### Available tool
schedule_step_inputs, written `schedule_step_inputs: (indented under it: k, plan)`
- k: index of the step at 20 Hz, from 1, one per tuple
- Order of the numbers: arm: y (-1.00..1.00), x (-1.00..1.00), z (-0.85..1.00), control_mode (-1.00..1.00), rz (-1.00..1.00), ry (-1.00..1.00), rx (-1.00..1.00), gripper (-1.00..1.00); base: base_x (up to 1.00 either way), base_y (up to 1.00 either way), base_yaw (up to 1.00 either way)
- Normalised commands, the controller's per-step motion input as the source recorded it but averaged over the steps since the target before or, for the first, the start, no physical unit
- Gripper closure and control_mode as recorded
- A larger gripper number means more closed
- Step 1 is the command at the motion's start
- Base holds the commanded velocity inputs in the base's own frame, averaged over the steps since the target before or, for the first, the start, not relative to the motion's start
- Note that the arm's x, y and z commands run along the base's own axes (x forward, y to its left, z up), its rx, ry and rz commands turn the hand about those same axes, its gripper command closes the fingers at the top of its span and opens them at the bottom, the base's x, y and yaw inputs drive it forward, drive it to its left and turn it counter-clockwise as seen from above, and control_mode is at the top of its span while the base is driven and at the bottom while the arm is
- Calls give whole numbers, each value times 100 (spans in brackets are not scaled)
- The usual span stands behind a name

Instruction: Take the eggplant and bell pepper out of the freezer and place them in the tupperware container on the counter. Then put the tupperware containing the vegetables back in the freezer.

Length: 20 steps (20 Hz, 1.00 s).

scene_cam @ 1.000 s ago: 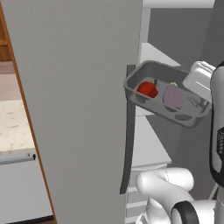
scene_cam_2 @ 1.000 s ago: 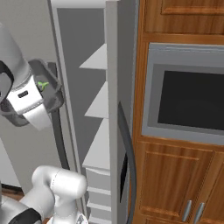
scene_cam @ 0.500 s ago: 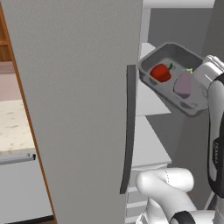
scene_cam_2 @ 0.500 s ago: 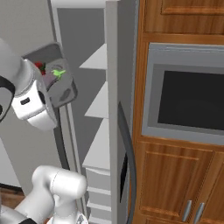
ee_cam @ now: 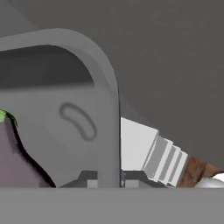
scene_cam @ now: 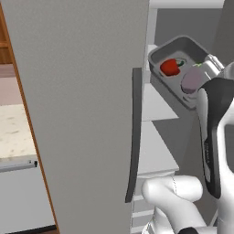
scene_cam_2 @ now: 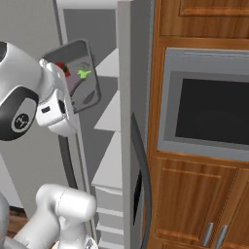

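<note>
Left base view is showing me the tupperware container point(scene_cam: 183, 68) riding high in front of the open freezer point(scene_cam: 82, 114), tipped steeply toward the camera, with the bell pepper point(scene_cam: 170, 67) sitting red against its floor and the eggplant point(scene_cam: 193, 81) lying as a dull purple lump just beside it, nearer the wrist. I am reading the gripper point(ee_cam: 109, 178) in the hand view, where the 2 dark tips are pinching the container's rim point(ee_cam: 107, 109) from either side, so the jaws are clamped on that thin wall. From the right base view the tray point(scene_cam_2: 80, 80) is hanging level with the upper pale shelves point(scene_cam_2: 109, 116), just outside the compartment, not yet resting on anything. I am judging the tray as stiff and light, but an edge pinch like this leaves the load hanging off 1 side, and with the tilt this steep both vegetables are free to roll; the pepper is round and probably the likelier to slide, though I cannot quite tell how deep the walls are. I would be keeping hold at this rim, levelling the wrist, and easing it onto a shelf slowly.
</note>
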Motion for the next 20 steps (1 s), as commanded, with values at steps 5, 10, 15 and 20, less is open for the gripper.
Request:
schedule_step_inputs:
  k: [5,10,15,20]
  plan:
    - [0,40,0,-100,-12,-1,10,100,0,0,0]
    - [0,36,0,-100,-9,-2,14,100,0,0,0]
    - [0,56,0,-100,-10,0,20,100,0,0,0]
    - [0,74,0,-100,-6,0,18,100,0,0,0]
